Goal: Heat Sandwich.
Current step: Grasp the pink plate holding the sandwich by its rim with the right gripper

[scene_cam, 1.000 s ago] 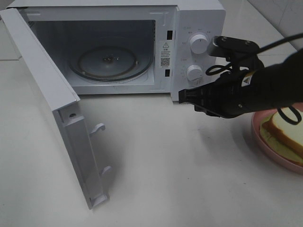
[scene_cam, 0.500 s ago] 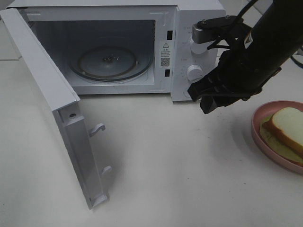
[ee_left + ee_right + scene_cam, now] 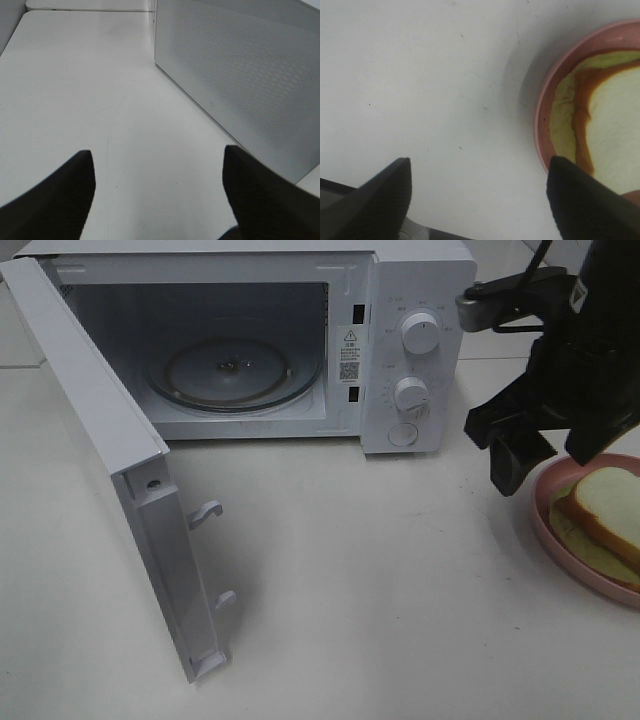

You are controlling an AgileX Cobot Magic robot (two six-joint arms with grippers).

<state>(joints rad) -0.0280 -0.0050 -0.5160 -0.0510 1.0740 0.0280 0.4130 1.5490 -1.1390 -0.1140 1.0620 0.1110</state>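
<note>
Right hand (image 3: 512,462) hangs over the desk (image 3: 380,590), fingers apart, just beside the pink plate (image 3: 541,524). Sandwich (image 3: 606,508) lies on that plate, ungripped. Microwave (image 3: 420,280) stands open. Suggest centring over the sandwich before lowering, then closing gently so the layers don't slide. Left hand (image 3: 157,200) also spread, holding nothing.

The left gripper (image 3: 157,200) hangs with its two dark fingers spread wide over the bare white worktop (image 3: 75,75). The perforated side of the white microwave (image 3: 240,65) stands nearby.
</note>
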